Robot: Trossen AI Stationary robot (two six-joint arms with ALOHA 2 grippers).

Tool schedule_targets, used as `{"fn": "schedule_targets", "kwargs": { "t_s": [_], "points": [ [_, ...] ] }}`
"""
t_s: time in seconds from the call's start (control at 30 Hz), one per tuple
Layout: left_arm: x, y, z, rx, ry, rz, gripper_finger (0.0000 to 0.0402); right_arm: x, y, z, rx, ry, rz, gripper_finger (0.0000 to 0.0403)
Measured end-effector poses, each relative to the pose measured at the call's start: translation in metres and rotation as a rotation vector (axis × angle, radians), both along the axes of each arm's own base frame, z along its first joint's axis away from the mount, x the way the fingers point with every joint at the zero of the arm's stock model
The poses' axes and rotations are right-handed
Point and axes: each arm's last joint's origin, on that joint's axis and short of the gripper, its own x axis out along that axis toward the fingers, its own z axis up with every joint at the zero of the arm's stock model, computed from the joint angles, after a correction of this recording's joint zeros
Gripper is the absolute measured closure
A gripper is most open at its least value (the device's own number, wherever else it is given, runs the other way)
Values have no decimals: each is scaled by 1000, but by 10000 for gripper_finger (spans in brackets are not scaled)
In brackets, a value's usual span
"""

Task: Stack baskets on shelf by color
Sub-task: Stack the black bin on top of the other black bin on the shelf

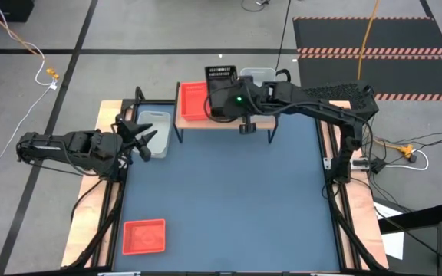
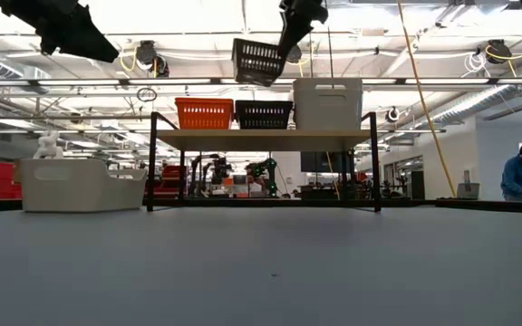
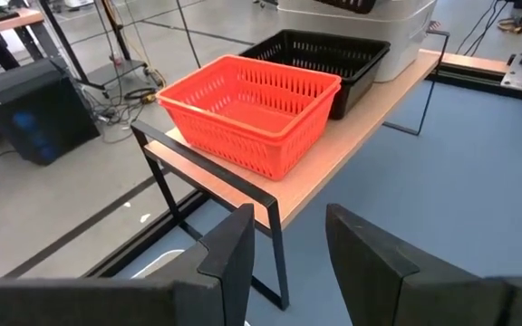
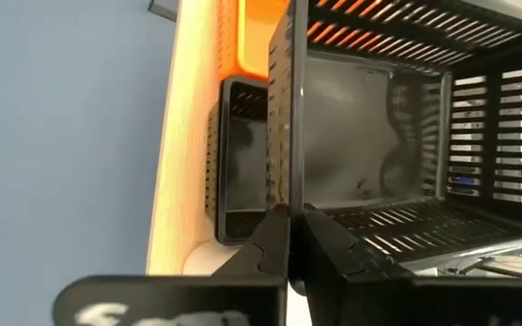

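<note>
Item: black slatted basket (image 2: 259,61), carried. My right gripper (image 4: 288,222) has its jaws closed tight on one rim wall, and the basket hangs tilted in the air above the shelf (image 1: 225,123).

Key relation: its mate, the black basket on the shelf (image 2: 263,114), sits almost straight below, a touch toward 3 o'clock in the low view, between the red-orange basket (image 2: 204,113) and the white-grey bin (image 2: 327,103). I judge a lowering move and a levelling of the tilt are due.

Left gripper (image 1: 140,142): jaws part open, empty, waiting at 9 o'clock of the counter (image 1: 229,199) by a second white-grey bin (image 1: 153,123).

Views: the low one shows the height gap; the high one hides it but shows a lone red-orange basket (image 1: 144,236) at 7 o'clock.
</note>
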Motion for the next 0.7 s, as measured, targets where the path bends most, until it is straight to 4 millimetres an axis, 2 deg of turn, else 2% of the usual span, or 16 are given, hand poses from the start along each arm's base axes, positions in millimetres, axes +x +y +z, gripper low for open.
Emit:
{"fn": "schedule_targets", "kwargs": {
  "t_s": [0.23, 0.43, 0.7],
  "points": [
    [0, 0, 0, -1, -4, 1, 261, 2, -12, -26, 40, 62, 22, 396],
    [0, 0, 0, -9, -8, -2, 261, 8, -20, -61, 32, 116, 25, 395],
    [0, 0, 0, 4, 3, -8, 261, 10, -22, -60, -14, 92, 38, 363]
  ]
}}
